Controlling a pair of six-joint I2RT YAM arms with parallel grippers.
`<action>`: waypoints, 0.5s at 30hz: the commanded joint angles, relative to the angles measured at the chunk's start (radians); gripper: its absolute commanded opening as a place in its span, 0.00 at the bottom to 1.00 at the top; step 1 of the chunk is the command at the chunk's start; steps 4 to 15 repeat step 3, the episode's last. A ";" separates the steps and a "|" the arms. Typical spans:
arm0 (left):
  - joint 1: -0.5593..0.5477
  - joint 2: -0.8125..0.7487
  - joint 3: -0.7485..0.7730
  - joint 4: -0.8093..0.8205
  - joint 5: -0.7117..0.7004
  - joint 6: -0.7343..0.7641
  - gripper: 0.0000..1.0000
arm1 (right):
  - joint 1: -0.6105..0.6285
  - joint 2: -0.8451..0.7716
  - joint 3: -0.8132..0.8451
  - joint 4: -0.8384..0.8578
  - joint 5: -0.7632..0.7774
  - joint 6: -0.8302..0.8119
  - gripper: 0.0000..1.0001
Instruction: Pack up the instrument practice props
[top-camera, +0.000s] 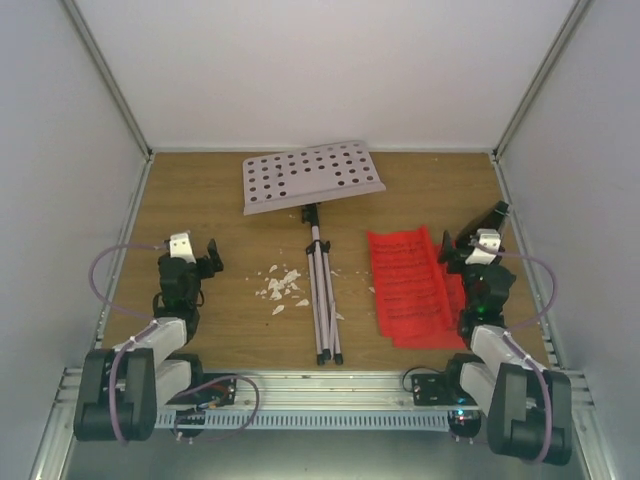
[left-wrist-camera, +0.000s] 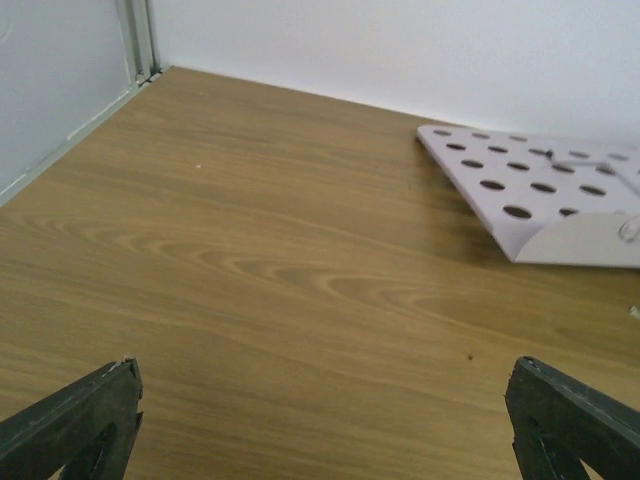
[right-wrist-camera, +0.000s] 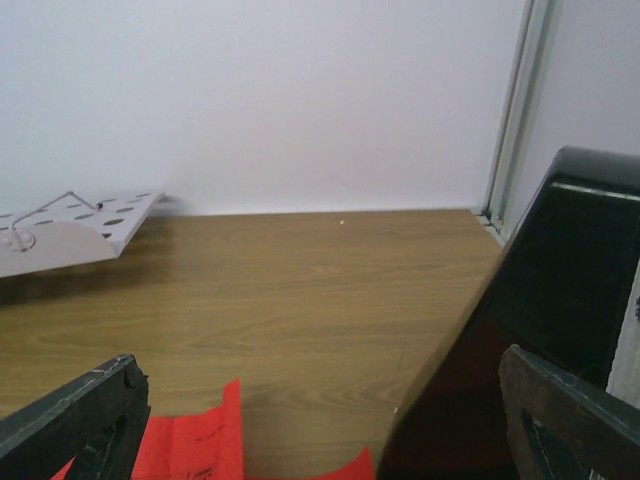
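Observation:
The white music stand lies flat mid-table, its hole-dotted tray (top-camera: 310, 176) at the far end and its thin legs (top-camera: 322, 300) folded together, pointing toward me. The tray also shows in the left wrist view (left-wrist-camera: 530, 190) and the right wrist view (right-wrist-camera: 85, 225). Bright red music sheets (top-camera: 408, 285) lie right of the legs; their corners show in the right wrist view (right-wrist-camera: 195, 445). The black metronome (top-camera: 489, 220) stands at the right, close before my right finger (right-wrist-camera: 560, 300). My left gripper (top-camera: 203, 256) (left-wrist-camera: 325, 430) is open and empty over bare wood. My right gripper (top-camera: 466, 244) (right-wrist-camera: 325, 430) is open.
Small white crumbs (top-camera: 282, 285) lie scattered left of the stand's legs. White walls enclose the table at the back and both sides, with metal rails (top-camera: 120, 250) along the edges. The metronome stands close to the right wall.

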 joint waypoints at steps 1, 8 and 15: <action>0.000 0.058 -0.004 0.227 0.006 0.054 0.99 | -0.009 0.044 -0.017 0.175 0.028 -0.029 0.96; 0.000 0.076 0.018 0.218 0.013 0.046 0.99 | -0.009 0.062 -0.026 0.204 0.035 -0.035 0.96; 0.000 0.076 0.018 0.218 0.013 0.046 0.99 | -0.009 0.062 -0.026 0.204 0.035 -0.035 0.96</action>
